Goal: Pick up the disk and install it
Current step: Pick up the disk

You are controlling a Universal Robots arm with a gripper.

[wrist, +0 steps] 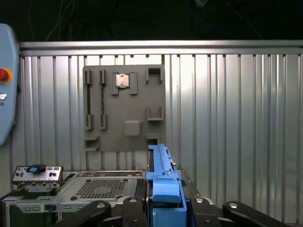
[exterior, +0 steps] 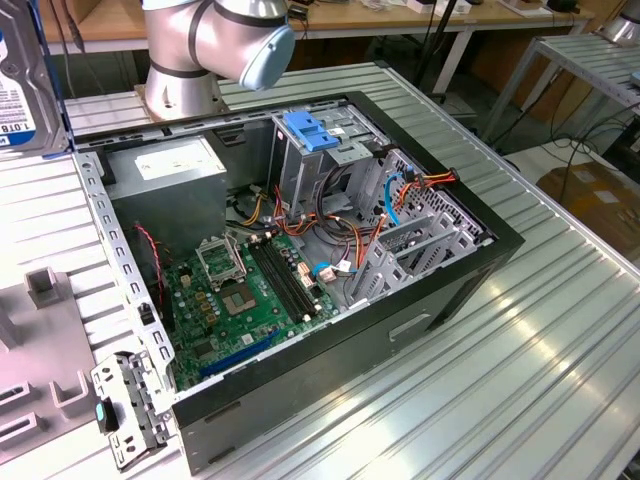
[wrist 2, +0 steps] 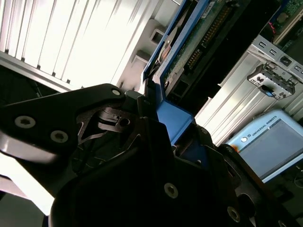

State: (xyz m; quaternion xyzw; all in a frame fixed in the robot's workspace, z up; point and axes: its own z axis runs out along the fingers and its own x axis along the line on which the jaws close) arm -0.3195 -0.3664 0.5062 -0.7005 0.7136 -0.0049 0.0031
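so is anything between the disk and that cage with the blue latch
Nothing visible blocks it. The disk is held in the jaws at the exterior view's left edge; the case lies open. The grey box sits in the case between them, and cables bunch beside the cage.

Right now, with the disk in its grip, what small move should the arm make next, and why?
Probably carry the disk toward the exterior view's right, over the open computer case. The gripper is clamped on its blue rail, and the disk hangs beyond the case's edge, well apart from the tall metal cage.
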